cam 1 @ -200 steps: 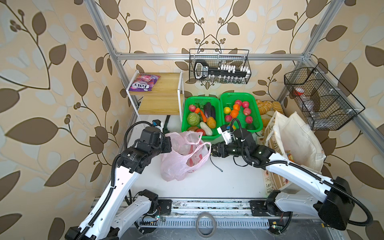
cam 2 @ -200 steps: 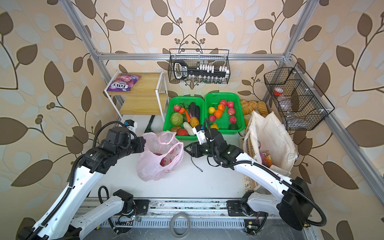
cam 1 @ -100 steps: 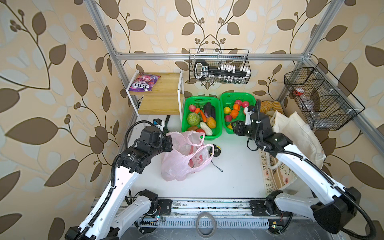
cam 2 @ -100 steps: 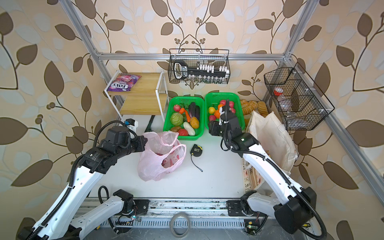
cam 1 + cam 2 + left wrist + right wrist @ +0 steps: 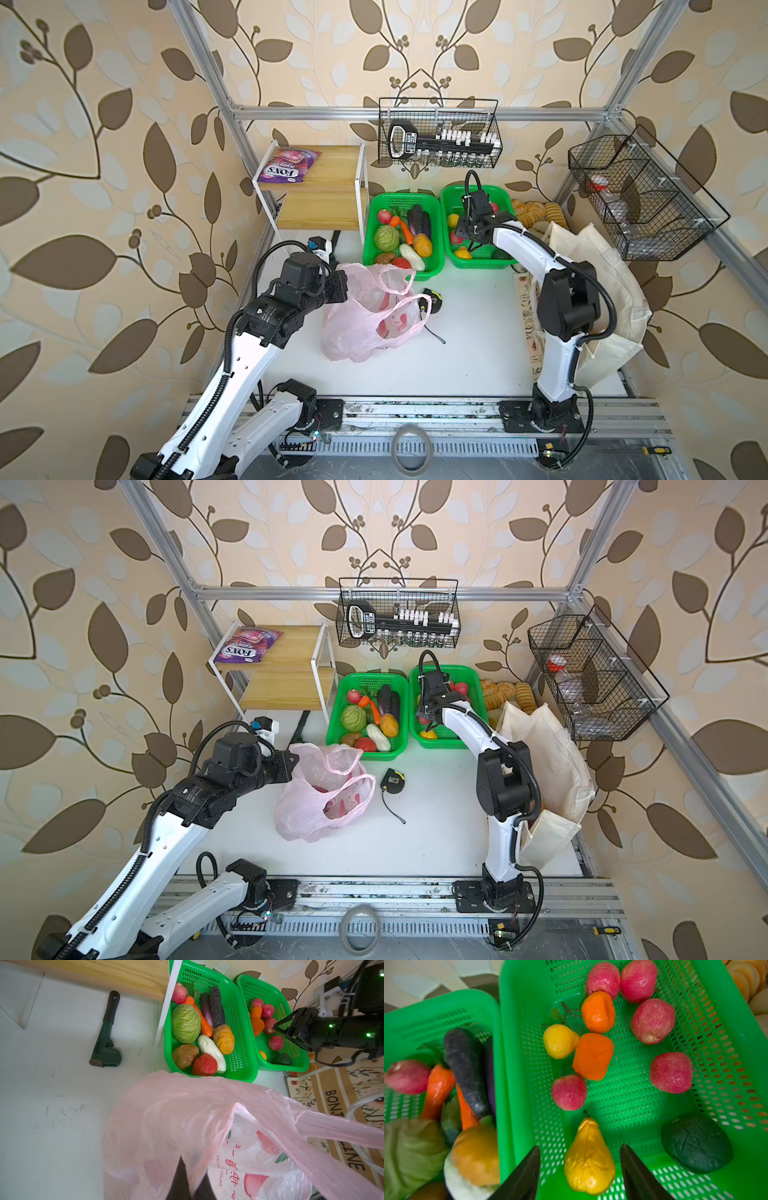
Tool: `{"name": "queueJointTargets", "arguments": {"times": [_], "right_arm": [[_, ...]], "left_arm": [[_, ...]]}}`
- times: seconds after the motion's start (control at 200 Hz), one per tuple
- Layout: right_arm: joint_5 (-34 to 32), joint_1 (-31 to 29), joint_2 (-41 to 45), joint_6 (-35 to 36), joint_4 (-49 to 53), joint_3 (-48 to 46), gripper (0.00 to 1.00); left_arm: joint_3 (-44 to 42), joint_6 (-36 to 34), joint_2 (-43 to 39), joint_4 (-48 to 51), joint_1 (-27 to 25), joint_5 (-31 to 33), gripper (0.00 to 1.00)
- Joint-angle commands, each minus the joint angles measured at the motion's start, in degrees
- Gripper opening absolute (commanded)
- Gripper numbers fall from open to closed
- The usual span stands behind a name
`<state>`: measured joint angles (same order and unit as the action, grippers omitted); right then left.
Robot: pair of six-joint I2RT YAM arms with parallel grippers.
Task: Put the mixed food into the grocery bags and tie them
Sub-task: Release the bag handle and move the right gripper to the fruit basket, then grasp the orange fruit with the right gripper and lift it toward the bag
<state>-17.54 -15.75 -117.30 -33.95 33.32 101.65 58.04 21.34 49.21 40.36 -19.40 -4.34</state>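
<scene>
The right end effector (image 5: 579,1148) hangs above the right green basket (image 5: 508,1088) at the far edge of the surface (image 5: 469,353). Its jaws stand apart, above a yellow pear (image 5: 588,1157) and gripping nothing. The pear lies by the basket's near wall. Beyond it lie two oranges (image 5: 592,1056), a lemon (image 5: 559,1041) and several red apples (image 5: 670,1072). A dark green fruit (image 5: 697,1142) sits just beside the pear, outside the jaws.

The left end effector (image 5: 191,1180) is pinched together on the rim of the pink plastic bag (image 5: 361,328). That bag slumps on the left half of the surface, just in front of the left green basket (image 5: 368,241), with its mouth open and its loop handles loose. The canvas tote (image 5: 602,266) stands along the right edge of the surface. A purple FOX'S packet (image 5: 289,164) lies on the top board of the wooden shelf (image 5: 328,174) at the far left corner. A tape measure (image 5: 432,300) rests just beside the bag.

In both top views the right arm's own wrist covers its fingertips, and the arm also hides part of the tote. What the tote contains cannot be seen. Pink film drapes over the left fingers (image 5: 180,1178), and the bag's contents show only as red shapes and printed wrapping.
</scene>
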Motion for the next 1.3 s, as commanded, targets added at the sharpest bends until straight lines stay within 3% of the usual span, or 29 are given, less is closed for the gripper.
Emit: {"name": "queueJointTargets", "arguments": {"times": [0.0,0.22,0.455,0.63,0.83,1.035,1.115,1.295], "right_arm": [[0.21,1.89,-5.84,-3.03,1.89,8.09,0.64],[-1.20,3.33,-17.99,-2.26,8.31,24.51,0.68],[-0.60,4.61,-21.07,-2.63,7.88,24.38,0.70],[3.41,5.42,-24.48,-0.18,7.49,26.96,0.70],[3.11,6.24,-26.72,1.15,7.65,28.45,0.63],[3.47,6.04,-23.71,2.43,6.88,26.13,0.51],[3.89,5.43,-19.09,4.29,4.93,22.80,0.47],[6.91,2.04,-4.26,8.15,0.41,9.93,0.48]], "left_arm": [[-0.86,0.08,-1.38,-3.41,0.59,-1.87,0.00],[-1.40,-0.41,-1.44,-3.44,0.59,-1.26,0.00],[-1.27,-0.59,-1.32,-3.44,0.59,-0.13,0.00],[-0.99,-0.70,-1.04,-3.34,0.59,-0.50,0.00],[-1.09,-0.80,-1.31,-3.18,0.59,-0.14,0.00],[-0.55,-0.42,-1.48,-2.88,0.59,-0.24,0.00],[-0.49,-0.27,-1.70,-2.83,0.59,0.04,0.00],[0.25,1.61,-0.81,-0.22,0.59,2.16,0.00]]}}
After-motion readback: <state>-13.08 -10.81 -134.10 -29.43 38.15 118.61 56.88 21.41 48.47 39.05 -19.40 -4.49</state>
